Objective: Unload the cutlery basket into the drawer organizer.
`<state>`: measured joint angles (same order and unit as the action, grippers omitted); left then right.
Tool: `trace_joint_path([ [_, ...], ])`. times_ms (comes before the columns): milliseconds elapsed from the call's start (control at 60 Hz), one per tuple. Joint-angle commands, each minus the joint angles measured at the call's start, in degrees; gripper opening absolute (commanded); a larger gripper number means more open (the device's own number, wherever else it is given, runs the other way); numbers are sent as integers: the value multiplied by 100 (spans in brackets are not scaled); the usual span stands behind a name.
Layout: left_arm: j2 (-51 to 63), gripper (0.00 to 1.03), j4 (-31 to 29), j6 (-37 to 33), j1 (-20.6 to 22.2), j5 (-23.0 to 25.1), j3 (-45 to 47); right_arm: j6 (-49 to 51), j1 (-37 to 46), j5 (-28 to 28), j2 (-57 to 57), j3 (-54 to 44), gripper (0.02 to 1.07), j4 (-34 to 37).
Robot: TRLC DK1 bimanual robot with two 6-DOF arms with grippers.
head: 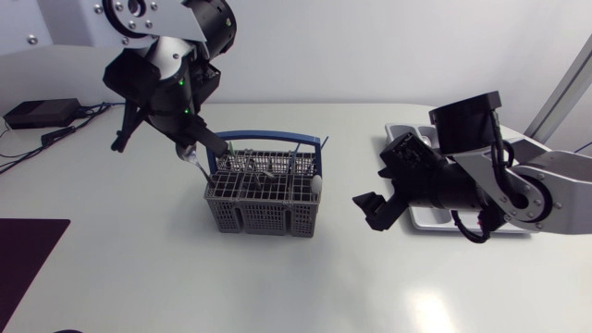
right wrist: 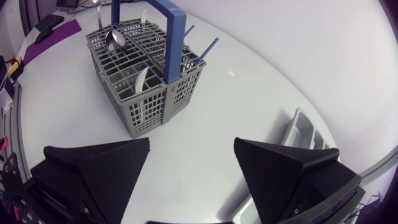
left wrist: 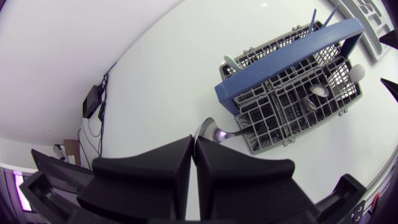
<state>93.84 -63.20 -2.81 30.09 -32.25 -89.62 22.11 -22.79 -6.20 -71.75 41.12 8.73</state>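
Our cutlery basket (head: 264, 215), grey mesh with a blue handle (head: 268, 139) arching over it, stands near the middle of the bench (head: 139, 268), a little toward the rear edge. Several pieces stand in its compartments: spoons, two blue-handled utensils (right wrist: 205, 50) leaning by the handle, and a white-tipped piece (head: 315, 184) at the basket's right front corner.

Our left gripper (left wrist: 194, 146) hangs above the basket's left rear corner, tilted down toward it. Its fingers are pressed together with only a thin slit between them, pinching a metal spoon (left wrist: 210, 131). The bowl shows just past the fingertips, and the spoon's handle reaches toward the basket's nearest corner compartment. We cannot tell whether its far end touches the mesh.

Our right gripper (right wrist: 192, 143) sits low over the bench between the basket and the drawer organizer (right wrist: 303, 127), pointing at the basket, its two fingers spread wide with nothing between them. The pale organizer lies by the bench's right edge, largely covered by our right arm in the head view.

A dark purple mat (head: 28, 254) lies at the front left corner.
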Motion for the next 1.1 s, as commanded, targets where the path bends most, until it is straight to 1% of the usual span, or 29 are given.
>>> trace_joint_path([
  [0, -217, 5, -61, -27, -20, -115, -125, -66, -33, -40, 91, -149, 100, -29],
  [100, -305, 5, -79, -62, 15, -115, -125, -66, -42, -40, 126, -175, 100, -29],
  [333, -569, 5, -79, -282, 287, -124, 6, -75, -103, -40, 152, -192, 100, -12],
  [500, -771, 5, -52, -642, 428, -124, 33, -75, -156, -40, 214, -219, 100, 6],
  [750, -973, 5, 18, -1081, 463, -141, 173, -75, -191, -40, 249, -263, 100, 6],
  [1083, -1492, 5, 475, -1697, 410, -132, 578, -75, -332, -31, 293, -236, 100, 76],
])
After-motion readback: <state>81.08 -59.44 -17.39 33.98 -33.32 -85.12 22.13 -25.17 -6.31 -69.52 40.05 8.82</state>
